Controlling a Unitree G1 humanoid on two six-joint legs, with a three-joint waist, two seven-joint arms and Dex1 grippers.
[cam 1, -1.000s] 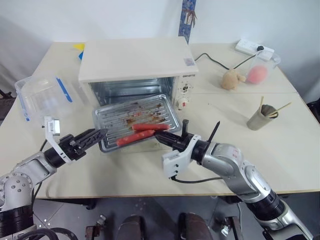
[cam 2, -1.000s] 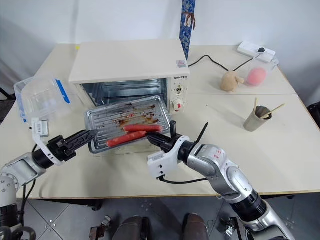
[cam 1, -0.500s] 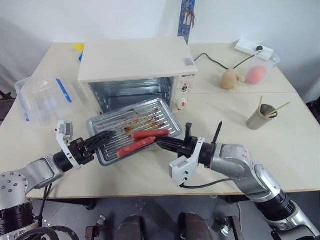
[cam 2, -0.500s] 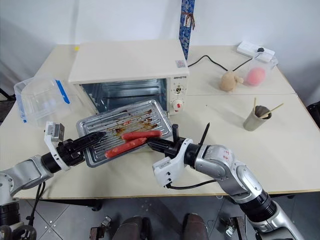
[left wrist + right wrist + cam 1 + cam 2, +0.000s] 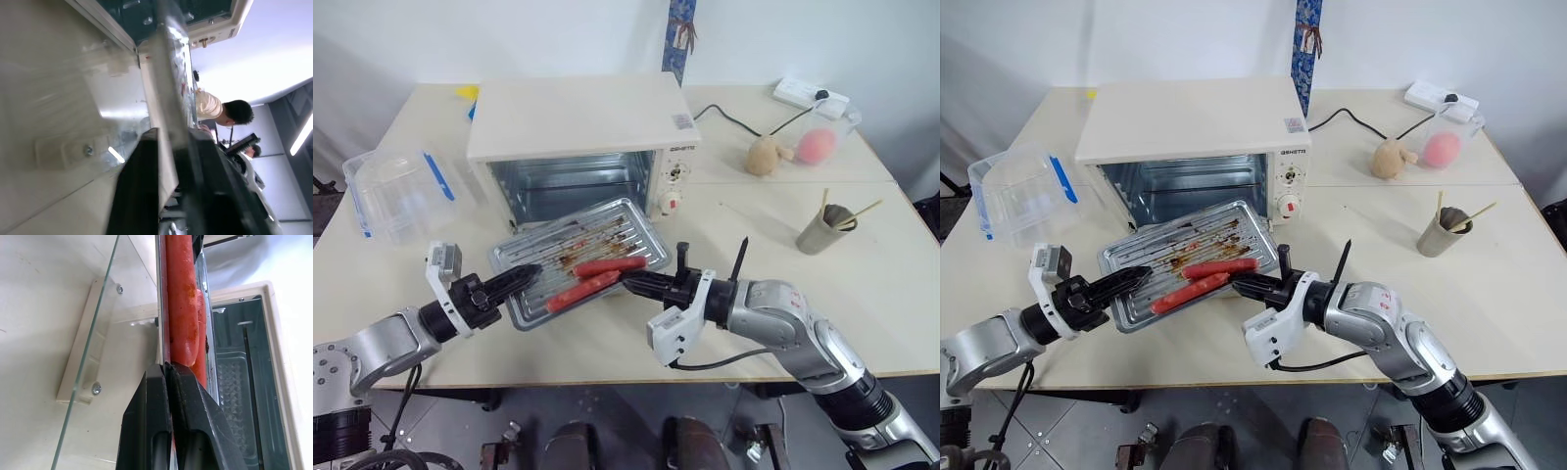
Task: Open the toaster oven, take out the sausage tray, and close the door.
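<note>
The sausage tray (image 5: 579, 258) hung between both sets of jaws, clear of the toaster oven (image 5: 576, 147). The right gripper (image 5: 633, 282) pinched its near rim, and the left gripper (image 5: 528, 273) was still closing on the opposite edge, the tray level above the lowered door (image 5: 93, 338).

Both arms are rounded silver-grey metal segments with black joints. Each ends in a gripper of two long, tapering black fingers: the left gripper (image 5: 522, 275) and the right gripper (image 5: 636, 282). A white bracket with a small camera block sits at each wrist. A black cable loops beneath the right forearm.
</note>
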